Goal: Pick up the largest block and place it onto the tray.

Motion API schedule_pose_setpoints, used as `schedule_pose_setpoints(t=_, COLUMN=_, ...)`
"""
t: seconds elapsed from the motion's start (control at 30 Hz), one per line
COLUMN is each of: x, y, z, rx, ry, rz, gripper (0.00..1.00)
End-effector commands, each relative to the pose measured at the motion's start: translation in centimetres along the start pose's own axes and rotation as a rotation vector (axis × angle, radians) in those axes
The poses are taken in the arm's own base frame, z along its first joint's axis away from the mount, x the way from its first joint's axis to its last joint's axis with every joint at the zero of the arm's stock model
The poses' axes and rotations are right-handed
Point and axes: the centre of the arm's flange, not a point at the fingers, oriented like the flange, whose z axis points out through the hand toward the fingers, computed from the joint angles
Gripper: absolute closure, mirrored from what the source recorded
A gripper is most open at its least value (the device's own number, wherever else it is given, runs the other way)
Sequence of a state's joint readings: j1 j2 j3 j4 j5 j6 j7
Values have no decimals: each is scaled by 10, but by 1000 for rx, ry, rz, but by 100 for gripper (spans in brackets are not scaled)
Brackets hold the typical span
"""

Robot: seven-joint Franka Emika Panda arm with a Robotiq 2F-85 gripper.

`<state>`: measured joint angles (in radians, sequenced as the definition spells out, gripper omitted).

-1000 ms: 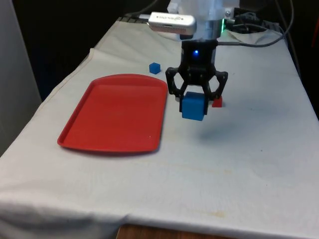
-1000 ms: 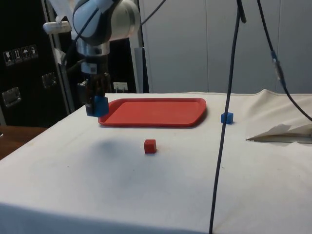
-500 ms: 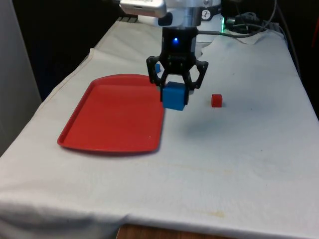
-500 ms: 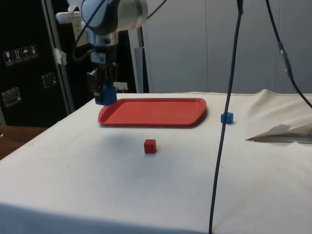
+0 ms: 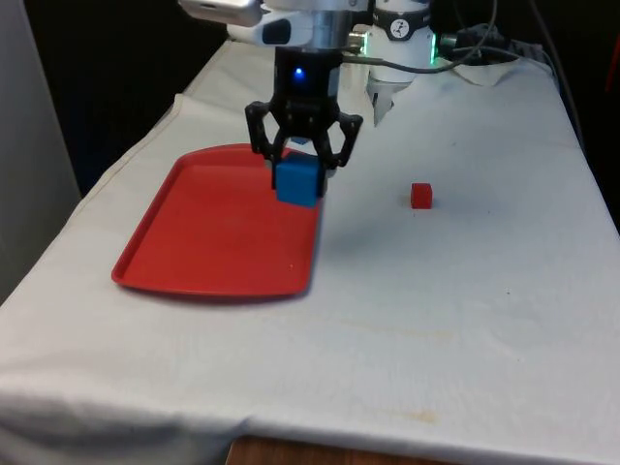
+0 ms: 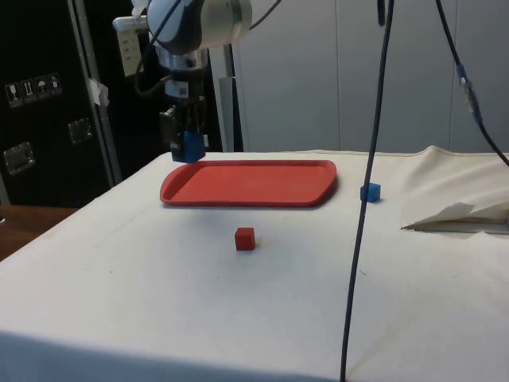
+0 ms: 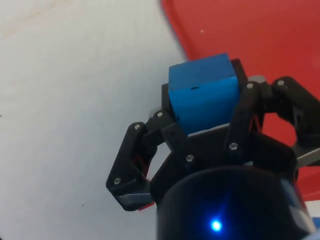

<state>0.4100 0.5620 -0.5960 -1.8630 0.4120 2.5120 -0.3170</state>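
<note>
- The tray (image 5: 208, 228) lies directly below and toward the front view's left of the end effector (image 5: 299, 174), which hangs over the tray's right-side rim.
- The end effector's 2 fingers are clamped on the large blue block (image 5: 297, 180), held clear above the desk (image 5: 465, 291).

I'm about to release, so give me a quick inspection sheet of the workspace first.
Surface: white cloth, faint stains near the front edge.
Job's things: big blue block held in the air over the red tray's edge on the front view's right; tray bare.
Clutter: small red block and small blue block on the cloth, off the tray.
Gripper: shut on the big blue block.
Cables: black cable hanging in the side view.
Surroundings: dark cabinets, black curtains.
</note>
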Motion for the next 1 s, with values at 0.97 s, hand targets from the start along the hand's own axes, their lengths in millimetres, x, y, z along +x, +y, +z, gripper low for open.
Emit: schedule_pose_setpoints(t=0.97, x=-53, y=82, z=23, rx=-37, ry=-35, rz=11, gripper=95)
